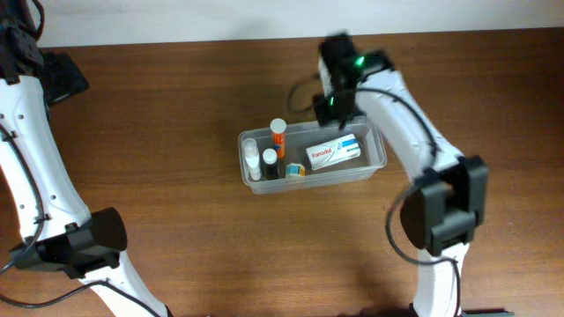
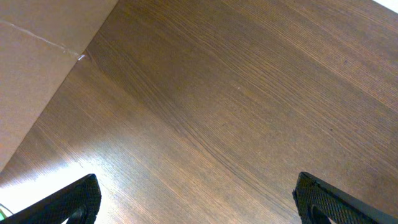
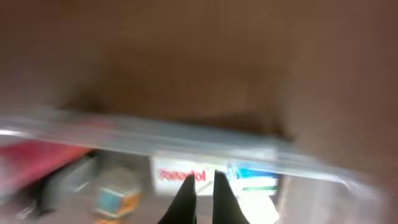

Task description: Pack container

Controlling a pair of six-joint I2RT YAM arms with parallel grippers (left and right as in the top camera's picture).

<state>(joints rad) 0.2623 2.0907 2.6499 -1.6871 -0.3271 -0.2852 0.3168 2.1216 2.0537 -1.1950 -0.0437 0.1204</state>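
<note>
The clear plastic container (image 1: 379, 162) sits mid-table. Inside it are an orange bottle (image 1: 278, 136), a white bottle (image 1: 253, 163), a dark bottle with a white cap (image 1: 270, 164), a small teal-and-orange box (image 1: 294, 170) and a white Panadol box (image 1: 333, 152). My right gripper (image 3: 202, 179) hovers over the container's back rim (image 3: 186, 135), above the Panadol box (image 3: 255, 180). Its fingers are close together with nothing between them. My left gripper (image 2: 196, 194) is wide open and empty over bare wood, far from the container.
The left arm (image 1: 35, 158) runs along the table's left side. The right arm (image 1: 423, 167) reaches from the front right over the container's right end. A pale wall edge (image 2: 37, 81) shows in the left wrist view.
</note>
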